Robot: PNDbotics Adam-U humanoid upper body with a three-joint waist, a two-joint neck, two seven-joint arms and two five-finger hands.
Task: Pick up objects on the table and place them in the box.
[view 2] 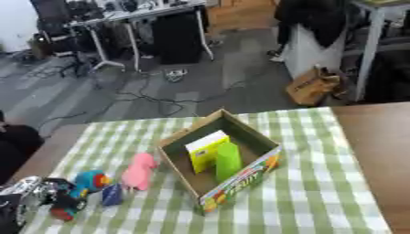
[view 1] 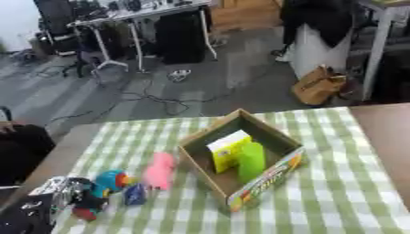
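Two things already stand in the box: a yellow carton and a green block. The box sits in the middle of the checked cloth, with its printed side facing near and right.

Left of the box a few toys wait for me. A pink toy lies just beside the box wall. A small blue thing sits near it, and a blue toy with an orange spot is further left. A red bit shows low down, close to my hand.

My left hand is at the near left corner, right by the blue toy. It looks shiny and dark, but I cannot tell if its fingers are curled or straight, or if it holds anything. My right hand does not show.

I think the pink toy is light and maybe soft, so it should squash a little and not slip. I would take it round its middle, where it is narrow. The blue toy looks round and smooth, so it may roll or slide. I would wrap round its widest part.
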